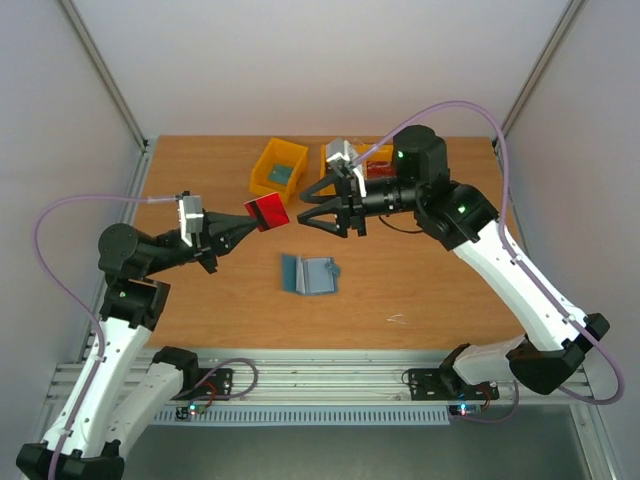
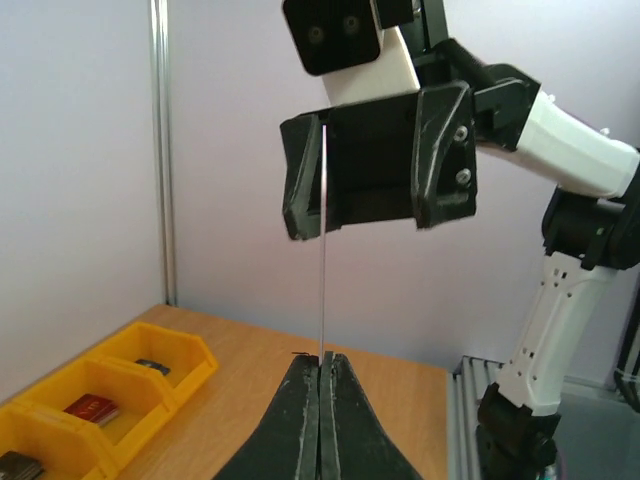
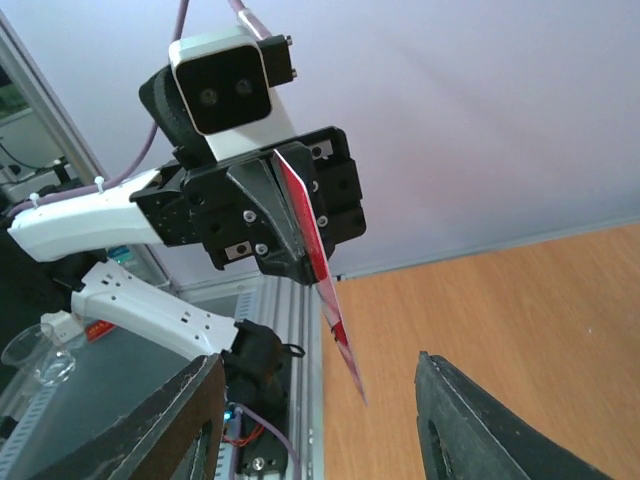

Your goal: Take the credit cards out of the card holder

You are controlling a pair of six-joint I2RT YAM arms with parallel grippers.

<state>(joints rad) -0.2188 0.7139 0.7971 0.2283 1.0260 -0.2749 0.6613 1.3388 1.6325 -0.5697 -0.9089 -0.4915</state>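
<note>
Handover in the air seems to be the step in hand. The left gripper [image 1: 243, 222] is closed on one edge of a red credit card [image 1: 268, 212] and holds it above the table [image 1: 420, 290], well apart from the card holder [image 1: 308, 274], which lies open on the wood below. The right gripper [image 1: 303, 211] faces it with the jaws apart and nothing between them.

In the left wrist view the card [image 2: 323, 250] shows edge-on, and it lines up with one finger [image 2: 300, 180] of the right gripper, not with the middle of the gap. To do this well, the right arm should probably shift sideways until the card is centred. Then it can close on the free edge, and the left gripper should let go only afterwards. The yellow bins [image 1: 262, 170] behind look like the place for the card.
</note>
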